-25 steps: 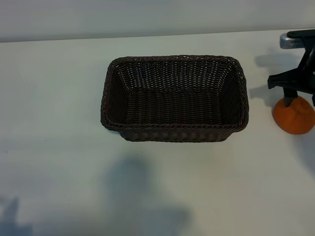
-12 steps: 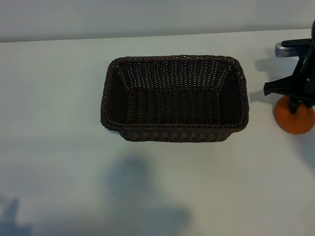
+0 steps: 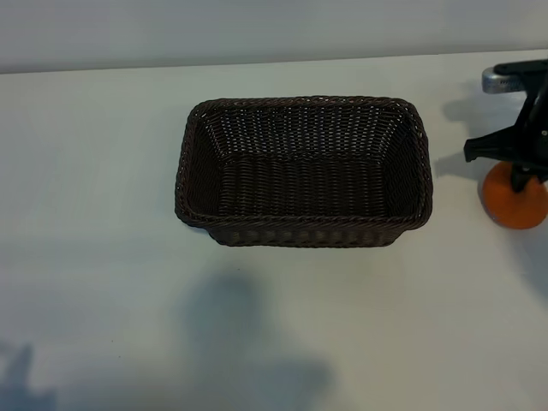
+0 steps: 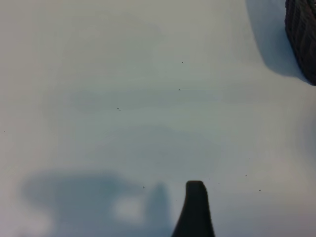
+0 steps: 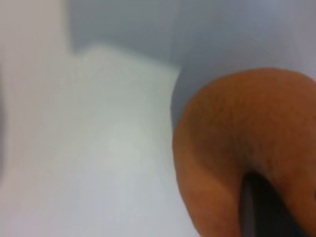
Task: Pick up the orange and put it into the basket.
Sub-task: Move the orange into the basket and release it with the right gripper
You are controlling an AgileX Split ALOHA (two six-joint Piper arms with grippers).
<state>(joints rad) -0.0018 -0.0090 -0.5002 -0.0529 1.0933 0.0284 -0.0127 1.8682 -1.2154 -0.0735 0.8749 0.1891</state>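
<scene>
Pinching orange [image 3: 514,204], right gripper [image 3: 519,175] fingers sit beside basket [image 3: 303,231] on table [image 3: 103,171]; left fingers [image 4: 195,207] spread.

My right gripper [image 3: 520,175] points straight down at the table's right edge, its black fingers closed against the orange [image 3: 515,203], one fingertip [image 5: 261,207] pressed into the peel in my right wrist view. My left gripper [image 4: 195,210] hangs tilted forward and down above the table, jaws spread wide, only one dark fingertip in view.
</scene>
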